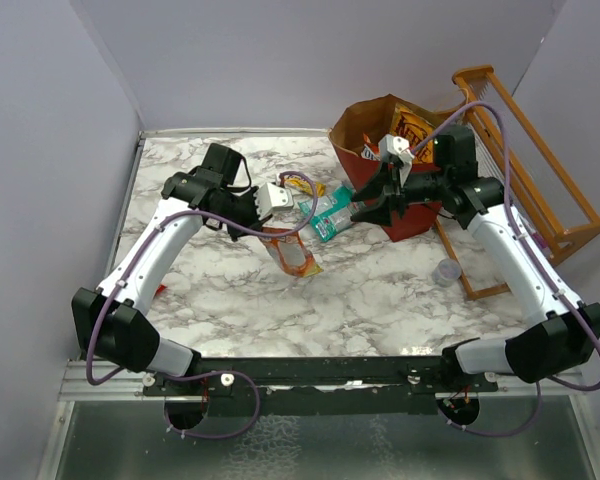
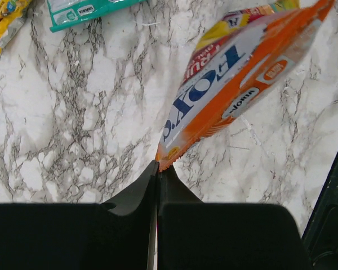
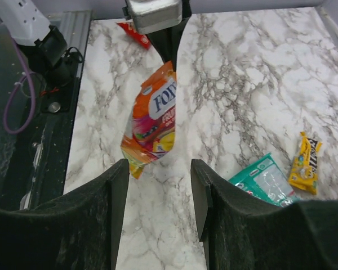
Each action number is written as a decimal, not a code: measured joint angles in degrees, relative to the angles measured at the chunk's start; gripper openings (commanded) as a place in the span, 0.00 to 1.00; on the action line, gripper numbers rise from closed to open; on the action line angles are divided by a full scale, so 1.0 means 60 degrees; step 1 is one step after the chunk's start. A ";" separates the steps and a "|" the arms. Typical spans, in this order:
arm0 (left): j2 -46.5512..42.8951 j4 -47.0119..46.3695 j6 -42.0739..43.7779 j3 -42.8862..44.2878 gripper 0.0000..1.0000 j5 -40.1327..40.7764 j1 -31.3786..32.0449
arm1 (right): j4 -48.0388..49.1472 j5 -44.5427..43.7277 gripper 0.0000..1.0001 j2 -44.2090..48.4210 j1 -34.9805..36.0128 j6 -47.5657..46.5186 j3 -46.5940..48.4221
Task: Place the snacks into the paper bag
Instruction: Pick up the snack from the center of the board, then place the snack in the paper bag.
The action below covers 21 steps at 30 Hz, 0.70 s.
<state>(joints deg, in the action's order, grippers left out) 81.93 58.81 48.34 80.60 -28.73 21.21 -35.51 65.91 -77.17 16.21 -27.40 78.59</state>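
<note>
Left wrist view: left tool [image 2: 158, 167] pinched on just the corner of the orange pouch [image 2: 236, 73], dangling above the tabletop [image 2: 73, 112] — I'd carry it slow and high to the paper bag [image 1: 352, 140] back right. Right tool [image 3: 158, 185] gapes — empty.

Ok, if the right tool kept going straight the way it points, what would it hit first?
Likely the orange pouch dangling from the left tool, dead ahead of the right tool; depth is hard to judge.

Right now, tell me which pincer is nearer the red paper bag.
Right. The right pincer hangs open just beside the paper bag; the left pincer is farther left, shut on the orange pouch.
</note>
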 measured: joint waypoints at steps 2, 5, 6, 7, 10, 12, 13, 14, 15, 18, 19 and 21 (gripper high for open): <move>-0.0022 0.0004 -0.0051 0.0022 0.00 -0.0120 0.0044 | 0.0004 0.0011 0.48 -0.0015 0.0208 -0.0022 -0.0102; -0.0076 -0.0007 -0.0222 0.0098 0.00 -0.0273 0.0117 | 0.0149 0.0015 0.49 -0.0015 0.0474 0.0018 -0.0368; -0.0109 -0.0015 -0.0284 0.0109 0.00 -0.0321 0.0131 | 0.0208 0.0011 0.49 -0.0029 0.0554 0.0029 -0.0459; -0.0149 -0.0029 -0.0357 0.0120 0.00 -0.0357 0.0160 | 0.0244 0.0004 0.49 -0.0047 0.0623 0.0036 -0.0517; -0.0248 -0.0073 -0.0546 0.0157 0.00 -0.0466 0.0222 | 0.0455 -0.0051 0.50 -0.0175 0.0783 0.0095 -0.0590; -0.0291 -0.0124 -0.0652 0.0200 0.00 -0.0510 0.0280 | 0.0561 -0.0091 0.50 -0.0273 0.0841 0.0124 -0.0590; -0.0313 -0.0149 -0.0699 0.0222 0.00 -0.0532 0.0310 | 0.0637 -0.0117 0.50 -0.0328 0.0871 0.0138 -0.0590; -0.0331 -0.0178 -0.0758 0.0237 0.00 -0.0543 0.0346 | 0.0685 -0.0135 0.50 -0.0382 0.0900 0.0160 -0.0590; -0.0342 -0.0215 -0.0809 0.0244 0.00 -0.0554 0.0375 | 0.0718 -0.0160 0.50 -0.0426 0.0918 0.0175 -0.0590; -0.0353 -0.0306 -0.0994 0.0251 0.00 -0.0579 0.0499 | 0.0856 -0.0222 0.51 -0.0608 0.0998 0.0270 -0.0586; -0.0353 -0.0335 -0.1071 0.0251 0.00 -0.0579 0.0546 | 0.0911 -0.0259 0.51 -0.0681 0.1020 0.0306 -0.0586; -0.0353 -0.0415 -0.1195 0.0255 0.00 -0.0612 0.0630 | 0.0984 -0.0306 0.53 -0.0798 0.1096 0.0386 -0.0586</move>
<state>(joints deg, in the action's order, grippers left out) 79.81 56.31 41.17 82.13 -32.40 24.99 -29.61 64.07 -81.95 22.79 -25.08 75.07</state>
